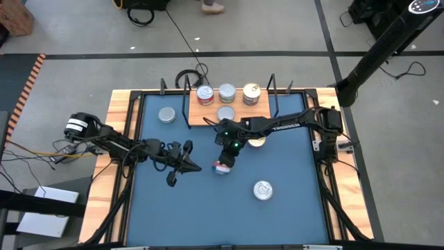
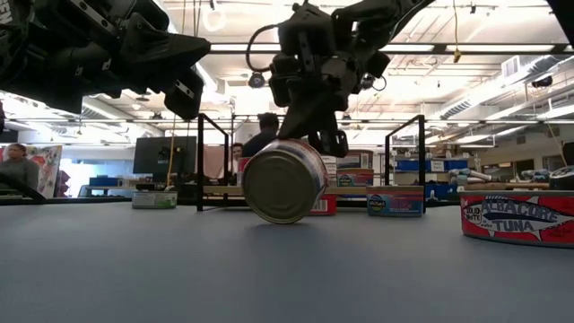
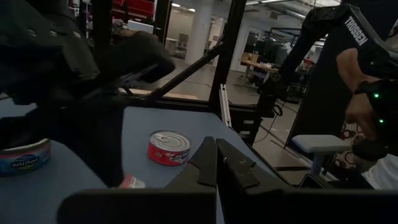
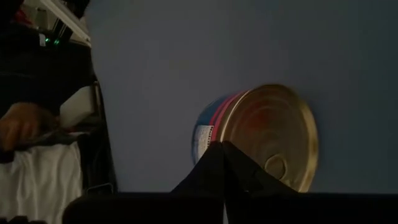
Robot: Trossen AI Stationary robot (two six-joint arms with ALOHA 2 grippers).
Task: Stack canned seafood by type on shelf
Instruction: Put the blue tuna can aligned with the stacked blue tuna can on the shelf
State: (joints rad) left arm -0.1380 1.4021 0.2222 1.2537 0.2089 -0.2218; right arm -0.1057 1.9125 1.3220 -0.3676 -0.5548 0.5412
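So our right gripper is pinched fully shut just above a tin tipped on its edge mid-table. It isn't holding it: in the wrist view the closed fingertips sit right at the tin's rim, touching or nearly so, we can't tell which. Our left gripper is closed too and empty, parked at about 9 o'clock from that tin.

Moving outward, the shelf sits at 12 o'clock along the far edge with four tins on it. One loose tin lies flat at about 10 o'clock near the shelf's left end, another at 4 o'clock toward the near side, and one more peeks out under the right arm.

Handling-wise, we'd guess these are rigid, fairly heavy for their size, and slick metal. On edge it'll probably roll if nudged. Best bet looks like opening up and pinching across the two flat faces, or tipping it flat and grabbing across the round sides.
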